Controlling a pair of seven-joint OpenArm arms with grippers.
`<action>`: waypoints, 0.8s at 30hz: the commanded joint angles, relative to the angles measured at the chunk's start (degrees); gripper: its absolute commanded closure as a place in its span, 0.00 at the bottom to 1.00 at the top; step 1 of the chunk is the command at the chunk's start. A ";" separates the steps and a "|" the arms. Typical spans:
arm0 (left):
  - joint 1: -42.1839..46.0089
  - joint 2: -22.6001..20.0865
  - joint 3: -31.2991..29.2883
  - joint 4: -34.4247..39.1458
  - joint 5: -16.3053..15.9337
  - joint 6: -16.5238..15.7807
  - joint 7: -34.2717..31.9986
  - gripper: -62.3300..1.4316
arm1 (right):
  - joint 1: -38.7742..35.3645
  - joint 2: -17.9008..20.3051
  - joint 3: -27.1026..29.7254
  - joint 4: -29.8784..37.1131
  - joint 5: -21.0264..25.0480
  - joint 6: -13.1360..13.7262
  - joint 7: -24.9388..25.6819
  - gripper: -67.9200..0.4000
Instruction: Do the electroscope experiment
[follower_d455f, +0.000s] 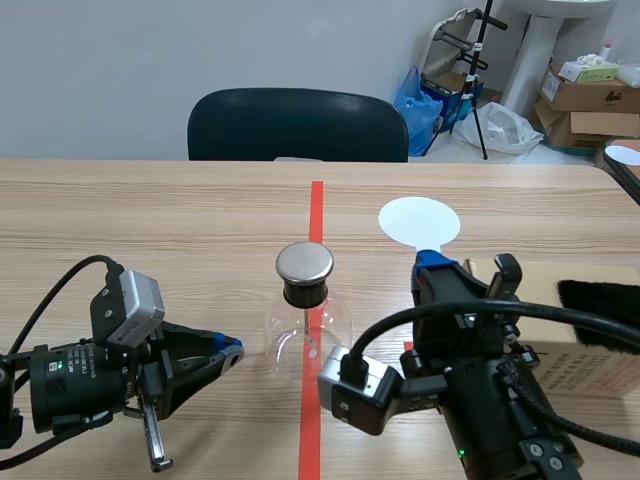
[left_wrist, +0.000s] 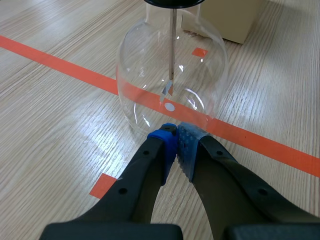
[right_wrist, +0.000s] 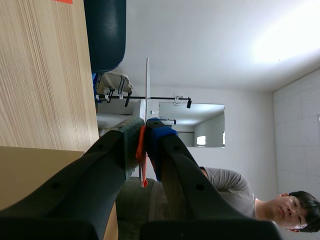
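Scene view: A glass electroscope (follower_d455f: 305, 300) stands on a wooden table (follower_d455f: 150, 220), about midway between its left and right edges and well clear of the far edge, on a red tape line. It is upright, with its long axis vertical and its metal cap (follower_d455f: 304, 264) on top. The left gripper (follower_d455f: 228, 350) lies low just beside the flask. The right gripper (follower_d455f: 435, 268) holds a white disc (follower_d455f: 419, 221) on a thin handle, pointing toward the table's far edge. The disc lies level, beside and beyond the cap. A cardboard box (follower_d455f: 580, 330) sits near the right edge.

Left wrist view: The left gripper (left_wrist: 176, 135) has its pads pressed together on nothing, with the tips almost at the glass. A nudge from here could likely slide or tip the flask. Inside it a thin rod (left_wrist: 173, 45) hangs straight down.

Right wrist view: The right gripper (right_wrist: 142, 135) is clamped on the orange handle (right_wrist: 142, 165), and the disc (right_wrist: 147, 85) shows edge-on ahead of it. The grip looks narrow, so the disc might twist or slip. A careless swing toward the cap could knock the flask over.
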 joint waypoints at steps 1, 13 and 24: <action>-0.44 0.09 -0.11 0.35 -0.92 0.00 -0.98 0.93 | 0.68 0.61 0.15 1.25 -0.04 -0.76 -0.04 0.98; -0.46 0.11 -0.11 0.35 -1.60 0.00 -3.74 0.93 | 0.68 0.61 0.15 1.25 -0.04 -0.76 -0.04 0.98; -0.42 0.09 -0.11 0.37 -1.55 -0.02 -6.19 0.93 | 0.68 0.61 0.15 1.25 -0.04 -0.76 -0.04 0.98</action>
